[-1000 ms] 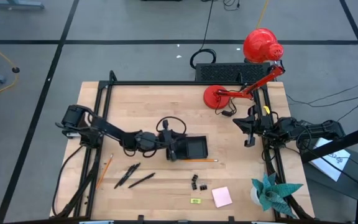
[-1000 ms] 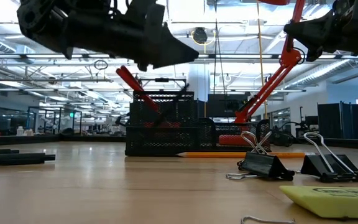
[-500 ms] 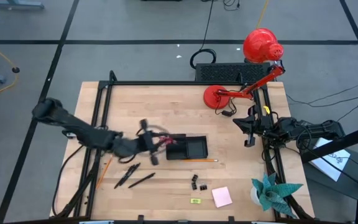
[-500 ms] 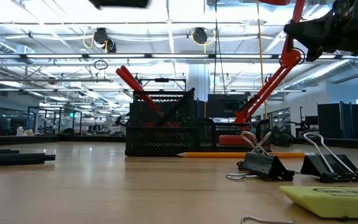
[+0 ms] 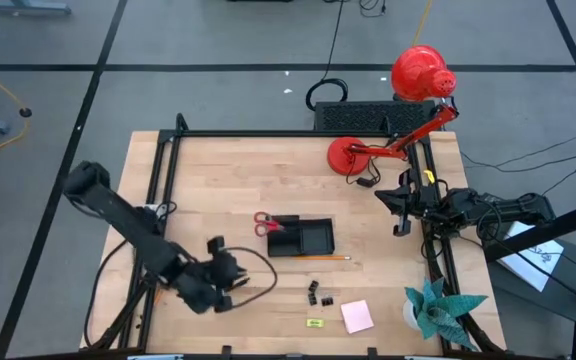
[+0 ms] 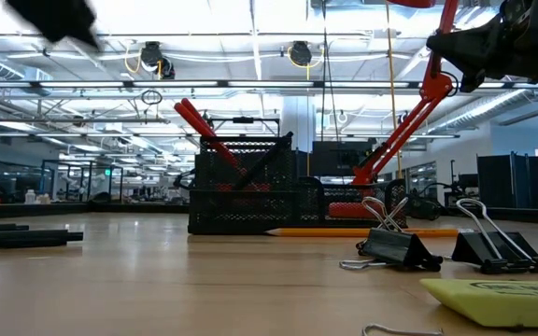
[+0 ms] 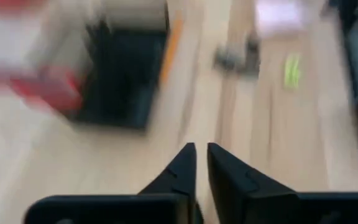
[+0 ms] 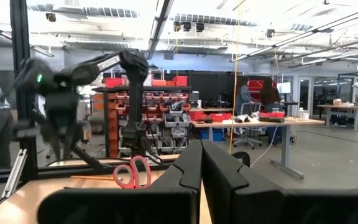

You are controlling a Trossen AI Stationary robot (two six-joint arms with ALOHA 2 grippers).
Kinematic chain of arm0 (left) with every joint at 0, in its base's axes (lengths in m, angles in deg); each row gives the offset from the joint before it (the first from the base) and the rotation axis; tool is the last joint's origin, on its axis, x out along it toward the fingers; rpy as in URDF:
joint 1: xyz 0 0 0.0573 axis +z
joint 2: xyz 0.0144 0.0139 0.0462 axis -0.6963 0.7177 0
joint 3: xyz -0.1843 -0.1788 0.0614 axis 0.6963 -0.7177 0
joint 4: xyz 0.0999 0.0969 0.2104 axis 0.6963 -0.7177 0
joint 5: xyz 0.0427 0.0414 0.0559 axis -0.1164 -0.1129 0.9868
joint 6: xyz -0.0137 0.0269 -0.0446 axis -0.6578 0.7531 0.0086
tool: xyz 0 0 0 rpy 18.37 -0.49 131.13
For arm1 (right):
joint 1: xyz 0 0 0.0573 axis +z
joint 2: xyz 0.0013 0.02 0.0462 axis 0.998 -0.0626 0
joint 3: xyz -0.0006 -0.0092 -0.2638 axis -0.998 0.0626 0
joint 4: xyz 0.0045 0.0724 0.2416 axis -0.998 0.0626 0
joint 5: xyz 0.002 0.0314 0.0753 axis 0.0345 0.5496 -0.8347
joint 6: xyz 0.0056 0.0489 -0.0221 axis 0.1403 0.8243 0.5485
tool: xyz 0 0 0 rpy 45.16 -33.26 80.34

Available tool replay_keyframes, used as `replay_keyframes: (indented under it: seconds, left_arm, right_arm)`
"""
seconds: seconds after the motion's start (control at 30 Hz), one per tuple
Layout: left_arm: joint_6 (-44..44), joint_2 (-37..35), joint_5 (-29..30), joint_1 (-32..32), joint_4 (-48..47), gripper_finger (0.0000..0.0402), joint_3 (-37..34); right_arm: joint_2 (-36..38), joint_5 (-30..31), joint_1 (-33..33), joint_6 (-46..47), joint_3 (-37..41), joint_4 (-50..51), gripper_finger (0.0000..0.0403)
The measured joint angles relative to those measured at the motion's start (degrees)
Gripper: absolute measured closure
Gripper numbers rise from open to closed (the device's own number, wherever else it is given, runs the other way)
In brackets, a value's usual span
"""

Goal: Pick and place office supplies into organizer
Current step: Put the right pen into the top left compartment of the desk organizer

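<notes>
Scissors (image 5: 265, 222) in organizer (image 5: 301, 238); left pincer (image 5: 220, 287) narrow, empty over pens; open wider, align lengthwise before gripping.

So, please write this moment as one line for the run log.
scissors: in organizer, handles out | left gripper: slightly open, empty, near pens | right gripper: shut, parked at table's right edge

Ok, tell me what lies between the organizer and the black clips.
In the high view, an orange pencil lies just beside the organizer, between it and the black clips. The rest of that stretch is bare wood.
</notes>
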Motion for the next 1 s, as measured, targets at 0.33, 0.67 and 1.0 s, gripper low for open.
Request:
replay_keyframes:
  seconds: [0.33, 0.67, 1.0]
  left_arm:
    - [-4.8, 13.9, -14.8, 3.5, 0.9, 0.0195, -0.1]
    - [-5.2, 18.6, -19.5, 6.5, 0.9, 0.0128, -0.1]
    - [-4.0, 22.3, -21.2, 6.4, 0.5, 0.0184, 0.3]
  right_arm:
    - [0.0, 0.0, 0.0, 0.0, 0.0, 0.3, 0.0399]
    - [0.0, 0.0, 0.0, 0.0, 0.0, 0.3, 0.0399]
    - [0.0, -0.1, 0.0, 0.1, 0.0, 0.3, 0.0399]
